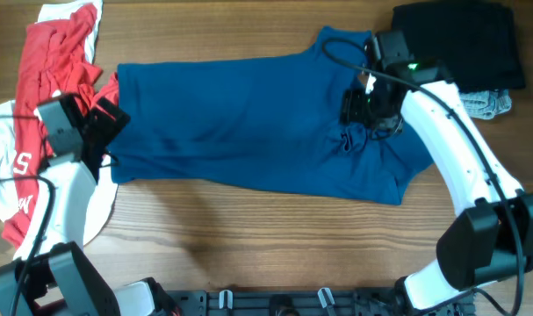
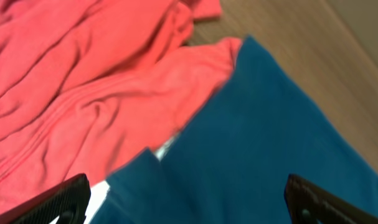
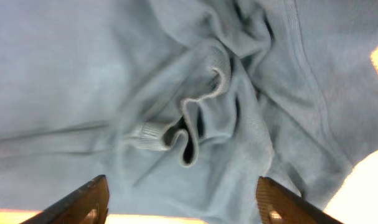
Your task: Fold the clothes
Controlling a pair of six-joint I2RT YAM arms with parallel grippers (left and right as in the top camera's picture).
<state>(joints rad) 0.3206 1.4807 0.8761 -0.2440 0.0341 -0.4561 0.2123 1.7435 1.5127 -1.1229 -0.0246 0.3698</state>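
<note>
Fingers of left gripper point(image 2: 187, 204) and right gripper point(image 3: 182, 199) are spread wide, empty, above opposite ends of the shirt point(image 1: 248, 123) laid across the table point(image 1: 248, 237); its bunched collar point(image 3: 202, 93) should be smoothed before folding.

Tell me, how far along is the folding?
Early. The black garment looks folded. The blue shirt lies spread out, its collar bunched. The left tool and right tool are open over it, empty. The red top and white top lie crumpled.
</note>
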